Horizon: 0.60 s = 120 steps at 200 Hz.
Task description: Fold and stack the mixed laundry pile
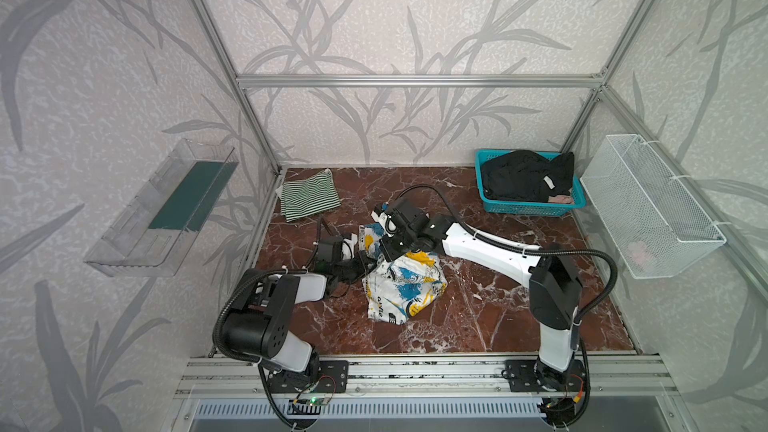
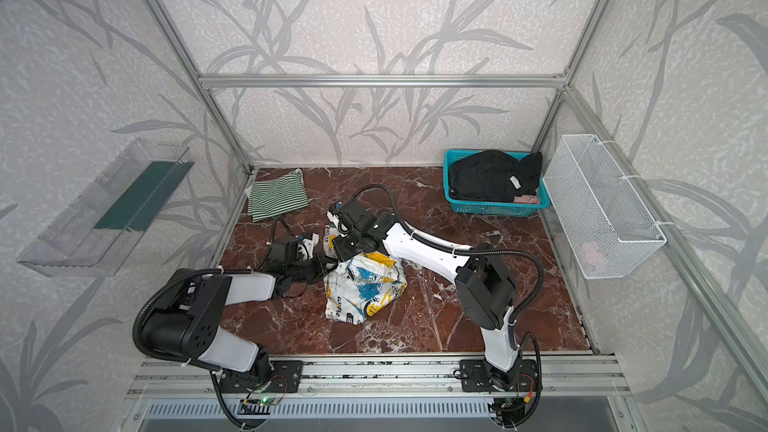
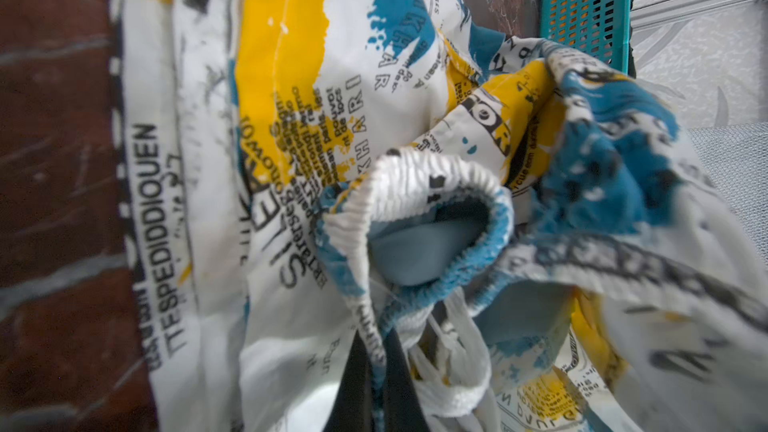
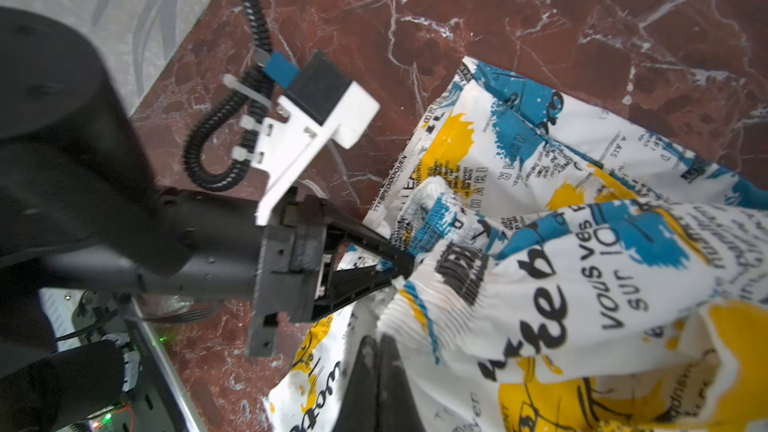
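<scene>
Spreading-out step: grips printed garment (image 1: 405,288) mid-surface by ribbed waistband (image 3: 415,168), left gripper (image 4: 405,263) and right gripper (image 4: 379,340) both clamped tight on it. Next: needs pulling apart, laying flat. Striped garment (image 1: 309,197) folded at far-left corner.

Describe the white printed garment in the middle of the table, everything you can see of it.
The printed garment is thin white cloth splashed with blue and yellow patches and black lettering, with a ribbed, gathered elastic hem. It lies crumpled and unfolded near the middle of the red marbled table, its far part bunched up. The left gripper and right gripper are both shut on the gathered hem, close together.
</scene>
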Each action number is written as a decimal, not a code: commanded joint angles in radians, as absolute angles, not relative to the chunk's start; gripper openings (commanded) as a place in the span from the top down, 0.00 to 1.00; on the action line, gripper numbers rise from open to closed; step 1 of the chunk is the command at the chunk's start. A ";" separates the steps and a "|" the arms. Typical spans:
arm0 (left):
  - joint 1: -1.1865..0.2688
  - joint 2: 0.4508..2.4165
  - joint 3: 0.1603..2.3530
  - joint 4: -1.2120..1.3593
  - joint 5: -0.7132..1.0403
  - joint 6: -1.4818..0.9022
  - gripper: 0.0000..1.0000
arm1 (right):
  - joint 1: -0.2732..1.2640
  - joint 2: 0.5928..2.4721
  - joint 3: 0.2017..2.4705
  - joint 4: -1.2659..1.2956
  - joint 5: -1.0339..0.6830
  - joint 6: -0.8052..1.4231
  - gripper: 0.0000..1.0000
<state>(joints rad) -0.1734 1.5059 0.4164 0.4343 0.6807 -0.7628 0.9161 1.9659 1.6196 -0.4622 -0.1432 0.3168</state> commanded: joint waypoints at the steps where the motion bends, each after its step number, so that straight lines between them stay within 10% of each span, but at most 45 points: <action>1: -0.167 1.449 0.412 0.408 0.679 -0.752 1.00 | 0.911 2.072 1.660 -0.443 -0.138 0.307 1.00; 55: -0.167 1.378 0.449 0.172 0.560 -0.693 0.87 | 0.911 2.192 1.718 -0.458 -0.235 0.330 0.99; 120: -0.167 1.129 0.526 -0.275 0.273 -0.631 0.50 | 0.881 2.038 1.687 -0.522 -0.235 0.222 0.54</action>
